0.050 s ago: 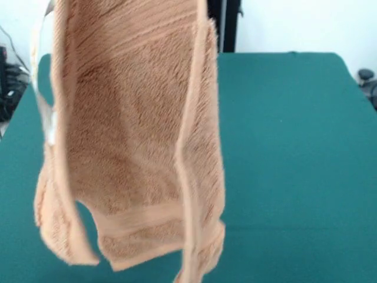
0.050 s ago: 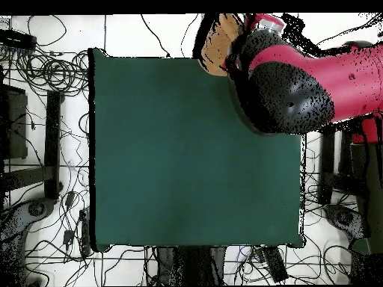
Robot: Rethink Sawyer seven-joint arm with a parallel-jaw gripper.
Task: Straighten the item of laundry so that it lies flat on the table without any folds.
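Observation:
The item of laundry (image 1: 135, 135), a tan-orange terry towel, hangs in the air close to the front camera. It droops lengthwise with both long sides folded inward. A woven band runs near its lower hem, and a white tag (image 1: 52, 128) shows at its left edge. Its top runs out of the picture. In the overhead view a piece of the towel (image 2: 217, 39) shows beside the arm's end at the table's far edge. The gripper (image 2: 253, 36) sits there under the red wrist and holds the towel up. The green table (image 1: 294, 147) lies below.
The red and black arm (image 2: 299, 86) reaches over the table's (image 2: 187, 149) upper right corner in the overhead view. Cables and stands (image 2: 45, 149) lie on the floor around the table. A dark post (image 1: 227, 23) stands behind the table's far edge.

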